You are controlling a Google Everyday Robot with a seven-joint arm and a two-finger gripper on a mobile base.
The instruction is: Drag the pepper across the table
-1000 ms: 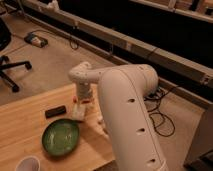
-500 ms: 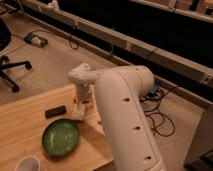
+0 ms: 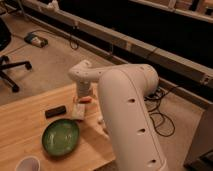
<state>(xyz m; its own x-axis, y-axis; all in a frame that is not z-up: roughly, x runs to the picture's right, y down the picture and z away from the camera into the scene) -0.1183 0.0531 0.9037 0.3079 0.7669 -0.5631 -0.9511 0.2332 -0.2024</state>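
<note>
The pepper [image 3: 86,100] is a small orange-red thing near the far edge of the light wooden table [image 3: 20,125]. Only part of it shows beside the gripper. My gripper [image 3: 82,96] points down at the table's far edge, right at the pepper's left end. The white arm's big link fills the middle of the view and hides the table's right part.
A pale beige block [image 3: 78,111] lies just in front of the gripper. A black bar [image 3: 55,111] lies to its left. A green plate [image 3: 60,136] sits nearer, with a white cup [image 3: 27,164] at the front edge. An office chair [image 3: 7,60] and cables are on the floor.
The arm's big link is still in about the same place. The gripper stays by the pepper at the table's far edge.
</note>
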